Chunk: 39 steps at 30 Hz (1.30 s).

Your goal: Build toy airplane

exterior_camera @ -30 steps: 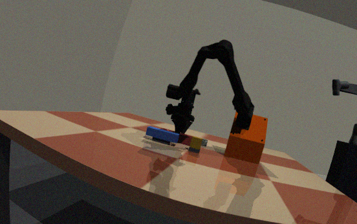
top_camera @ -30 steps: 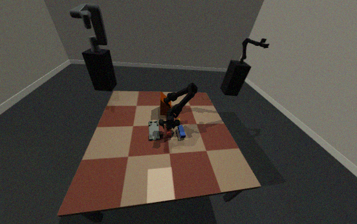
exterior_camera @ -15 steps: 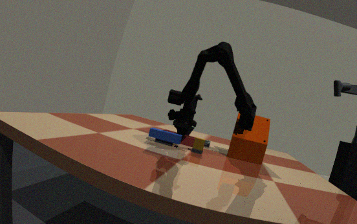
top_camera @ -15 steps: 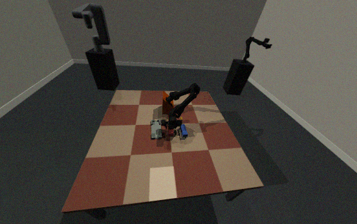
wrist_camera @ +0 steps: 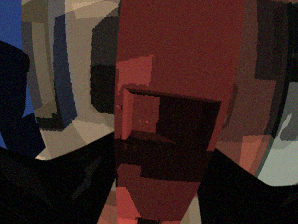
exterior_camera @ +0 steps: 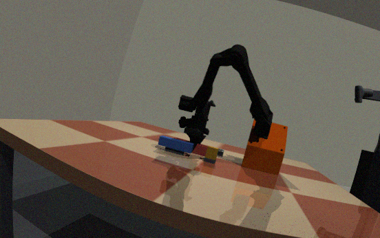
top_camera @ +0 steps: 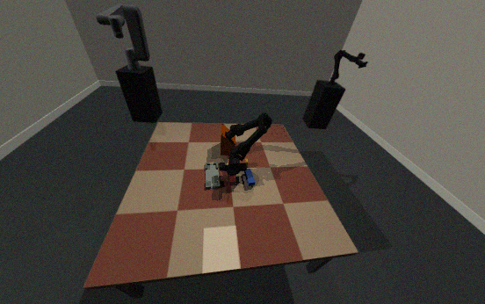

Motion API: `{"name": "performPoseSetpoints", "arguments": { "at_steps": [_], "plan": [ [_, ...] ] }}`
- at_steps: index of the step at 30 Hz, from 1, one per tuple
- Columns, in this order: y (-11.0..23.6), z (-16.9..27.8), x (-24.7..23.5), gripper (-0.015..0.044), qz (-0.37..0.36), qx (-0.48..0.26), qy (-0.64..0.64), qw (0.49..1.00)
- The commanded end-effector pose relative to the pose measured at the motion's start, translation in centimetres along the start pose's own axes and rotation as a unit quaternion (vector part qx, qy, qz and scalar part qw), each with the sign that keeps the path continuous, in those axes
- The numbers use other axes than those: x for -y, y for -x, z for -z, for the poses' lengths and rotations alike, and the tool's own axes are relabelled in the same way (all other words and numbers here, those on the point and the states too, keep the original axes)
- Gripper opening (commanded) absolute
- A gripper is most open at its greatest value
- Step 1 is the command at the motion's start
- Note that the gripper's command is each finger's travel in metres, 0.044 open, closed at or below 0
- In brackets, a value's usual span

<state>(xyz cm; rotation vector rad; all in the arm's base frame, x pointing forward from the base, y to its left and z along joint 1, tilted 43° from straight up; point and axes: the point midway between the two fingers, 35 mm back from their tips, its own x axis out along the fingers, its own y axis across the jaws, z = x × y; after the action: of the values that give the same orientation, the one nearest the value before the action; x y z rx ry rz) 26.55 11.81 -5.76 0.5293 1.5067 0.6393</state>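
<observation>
Down at the table between the blue wing point(exterior_camera: 176, 144) and grey jig point(top_camera: 213, 175), the gripper point(exterior_camera: 197, 140) pinches the red fuselage point(wrist_camera: 169, 116) across its width, sockets facing up; likely gripped first because the other parts mount on it.

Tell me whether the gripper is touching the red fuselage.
Touching: in the wrist view the gripper has both dark fingers pressed against the red fuselage's sides.
</observation>
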Motion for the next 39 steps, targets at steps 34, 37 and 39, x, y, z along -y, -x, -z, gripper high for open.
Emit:
{"name": "performPoseSetpoints", "arguments": {
  "at_steps": [34, 37, 39],
  "plan": [
    [10.0, -0.6, 0.4, 0.0000, 0.005, 0.001, -0.001, 1.000],
    [10.9, -0.5, 0.3, 0.0000, 0.004, 0.001, -0.001, 1.000],
    [11.6, -0.4, 0.2, 0.0000, 0.004, 0.000, 0.000, 1.000]
  ]
}}
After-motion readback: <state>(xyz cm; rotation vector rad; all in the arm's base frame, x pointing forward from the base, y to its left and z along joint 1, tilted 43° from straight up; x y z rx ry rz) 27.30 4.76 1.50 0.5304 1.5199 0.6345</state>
